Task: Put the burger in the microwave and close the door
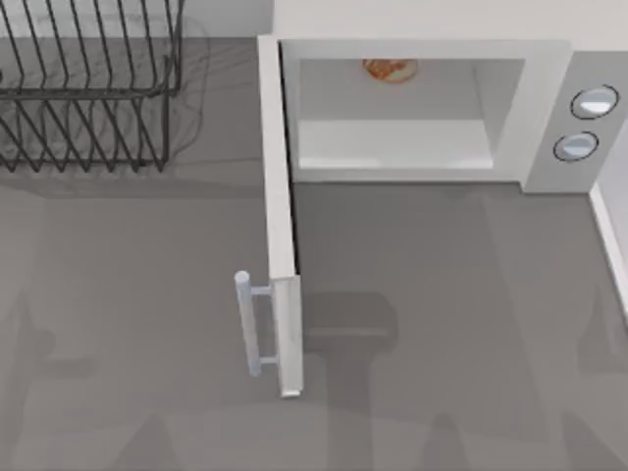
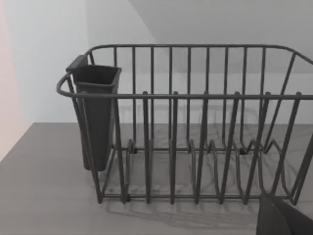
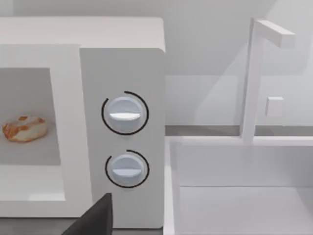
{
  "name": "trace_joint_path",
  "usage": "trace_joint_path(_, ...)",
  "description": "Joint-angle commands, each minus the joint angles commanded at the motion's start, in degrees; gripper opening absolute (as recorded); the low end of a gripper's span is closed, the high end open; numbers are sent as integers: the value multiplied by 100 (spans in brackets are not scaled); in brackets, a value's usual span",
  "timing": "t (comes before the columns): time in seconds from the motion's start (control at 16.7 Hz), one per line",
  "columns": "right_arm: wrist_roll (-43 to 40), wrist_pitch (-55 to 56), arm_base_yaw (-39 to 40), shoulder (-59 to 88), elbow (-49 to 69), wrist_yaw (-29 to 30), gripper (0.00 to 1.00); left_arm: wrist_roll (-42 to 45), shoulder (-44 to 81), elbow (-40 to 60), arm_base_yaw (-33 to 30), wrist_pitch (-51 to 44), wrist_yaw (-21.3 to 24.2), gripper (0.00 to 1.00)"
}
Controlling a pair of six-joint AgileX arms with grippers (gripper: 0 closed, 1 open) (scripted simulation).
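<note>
The burger [image 1: 390, 70] sits inside the microwave [image 1: 422, 49] — its door [image 1: 280, 226] wide open — either claw's state I cannot tell.

Top view looks down at a slant; left wrist faces the rack [image 2: 195, 127] closely, right wrist the microwave [image 3: 122, 132], perhaps level.

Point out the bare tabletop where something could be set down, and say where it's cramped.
Widest bare patch: the table in front of the microwave, right of the open door. Another lies left of the door's handle, below the dish rack. Cramped: the strip between rack and door, and the cavity's back, where the burger sits.
</note>
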Motion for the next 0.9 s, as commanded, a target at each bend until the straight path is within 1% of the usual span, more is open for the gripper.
trace_joint_path(0.12, 0, 0, 0, 0, 0, 0, 100, 1, 73, 53, 171, 19, 183, 0)
trace_joint_path(0.48, 0, 0, 0, 0, 0, 0, 100, 5, 489, 359, 1169, 123, 1158, 0)
trace_joint_path(0.6, 0, 0, 0, 0, 0, 0, 100, 5, 590, 438, 1387, 149, 1382, 0)
trace_joint_path(0.66, 0, 0, 0, 0, 0, 0, 100, 5, 610, 455, 1444, 156, 1437, 0)
trace_joint_path(0.9, 0, 0, 0, 0, 0, 0, 100, 9, 591, 436, 1432, 157, 1426, 0)
